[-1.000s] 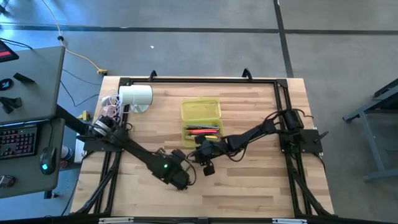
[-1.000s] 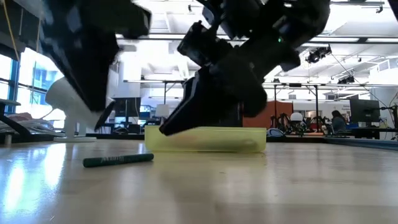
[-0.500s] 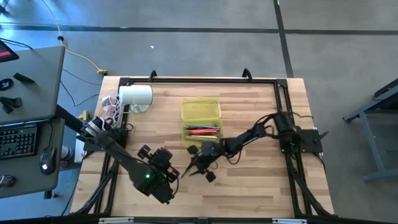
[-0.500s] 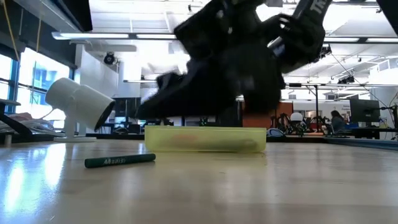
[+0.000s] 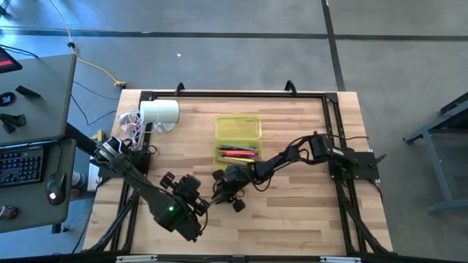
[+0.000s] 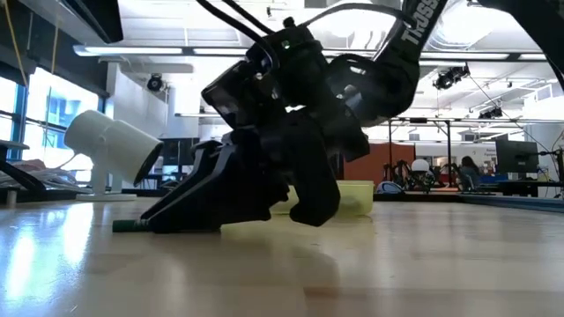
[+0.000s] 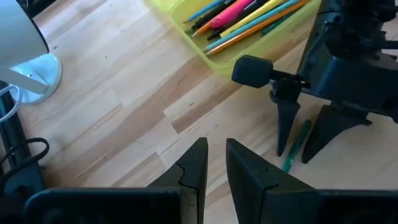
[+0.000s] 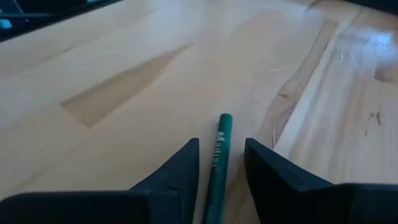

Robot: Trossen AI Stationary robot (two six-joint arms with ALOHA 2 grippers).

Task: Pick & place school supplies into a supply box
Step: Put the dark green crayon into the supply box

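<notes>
At about 7 o'clock on the tabletop (image 5: 307, 226), nearest the front edge, the left gripper (image 7: 214, 163) hangs clear of the work. Its jaws stand at a narrow gap with nothing between them, and they point toward the middle of the tabletop.

A little farther in, near 6 o'clock and just short of the centre, the right gripper (image 8: 221, 158) is down at the wood over a green pen (image 8: 217, 155). Its jaws are parted, one fingertip on either side of the pen, which lies flat on the tabletop and runs lengthwise through the gap. In the left wrist view both fingertips sit at the surface with the pen between them, not yet pinched or lifted, as far as can be seen.

Just beyond that gripper, around the centre of the tabletop, sits the supply box (image 5: 238, 129). Its nearer end holds a bundle of school supplies (image 5: 237, 153): pink, orange, yellow, green and light blue pens and pencils lying side by side.

Farther back, toward 10 o'clock, a white cylinder (image 5: 159, 112) lies on its stand by a coil of cables.

Judging by this, the task is nearly done: most supplies are boxed, and the green pen looks like the only loose item in sight. It remains to be gripped, carried the short way to the box and released.
</notes>
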